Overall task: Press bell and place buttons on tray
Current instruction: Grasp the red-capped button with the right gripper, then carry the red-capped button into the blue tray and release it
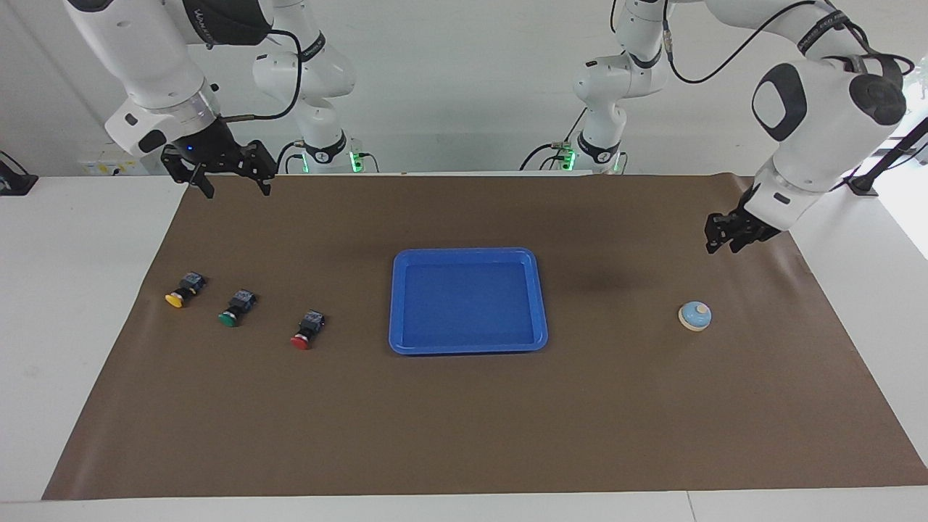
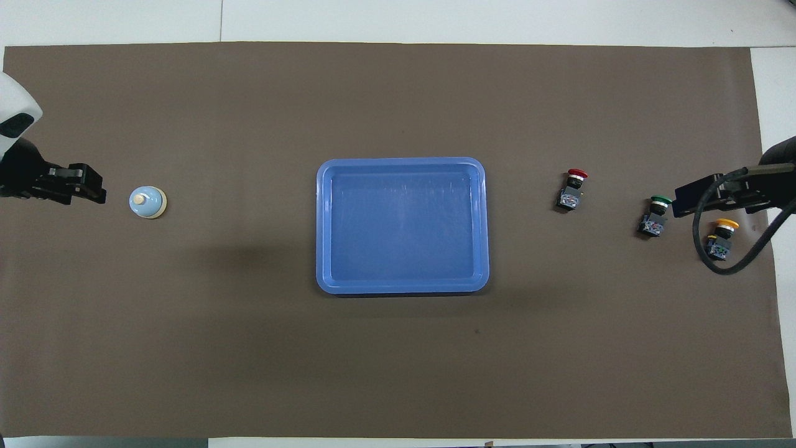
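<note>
Nearest the robots, the right gripper (image 1: 235,192) is hanging wide open and empty over the mat's edge. The yellow button (image 1: 181,290) is lying closest below it, cap pointing away from the robots, then the green (image 1: 235,308), the red (image 1: 307,330) and the tray (image 1: 467,252). The left gripper (image 1: 725,246) is hanging part-open, empty, above the bell (image 1: 694,316).

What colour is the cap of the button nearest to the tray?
Red; it shows best in the overhead view.
</note>
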`<state>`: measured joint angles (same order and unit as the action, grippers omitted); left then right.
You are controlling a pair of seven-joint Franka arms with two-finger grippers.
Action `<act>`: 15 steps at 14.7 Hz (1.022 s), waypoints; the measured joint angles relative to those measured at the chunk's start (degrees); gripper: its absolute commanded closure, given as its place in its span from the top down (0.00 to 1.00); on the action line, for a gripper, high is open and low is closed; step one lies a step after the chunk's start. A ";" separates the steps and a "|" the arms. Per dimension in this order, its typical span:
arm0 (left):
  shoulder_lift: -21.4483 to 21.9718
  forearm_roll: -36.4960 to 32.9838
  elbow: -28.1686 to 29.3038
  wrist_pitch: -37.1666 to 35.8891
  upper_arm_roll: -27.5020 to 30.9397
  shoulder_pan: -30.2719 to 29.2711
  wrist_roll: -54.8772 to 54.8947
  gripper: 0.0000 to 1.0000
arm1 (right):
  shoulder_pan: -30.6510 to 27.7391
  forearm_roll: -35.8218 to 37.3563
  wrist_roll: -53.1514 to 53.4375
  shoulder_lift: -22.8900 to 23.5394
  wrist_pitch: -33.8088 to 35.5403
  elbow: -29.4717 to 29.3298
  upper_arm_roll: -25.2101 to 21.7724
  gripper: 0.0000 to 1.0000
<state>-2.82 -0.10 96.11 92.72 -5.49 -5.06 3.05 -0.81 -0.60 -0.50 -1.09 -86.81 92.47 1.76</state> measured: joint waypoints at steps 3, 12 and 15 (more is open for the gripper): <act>3.75 0.00 0.24 -4.60 -0.02 0.97 -0.64 1.00 | 1.74 0.00 3.92 -1.08 -7.32 6.15 0.12 1.00; 3.45 0.00 0.64 -4.97 0.87 3.44 -1.04 1.00 | 4.04 2.26 20.36 10.02 -38.28 23.15 0.27 1.00; 3.45 0.00 0.63 -5.27 1.86 4.81 -1.05 1.00 | 5.09 4.87 24.87 14.55 -44.47 24.41 0.29 1.00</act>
<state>0.63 -0.10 96.73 87.45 -3.64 -0.25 1.99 4.28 4.27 24.38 13.46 -131.29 116.88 2.05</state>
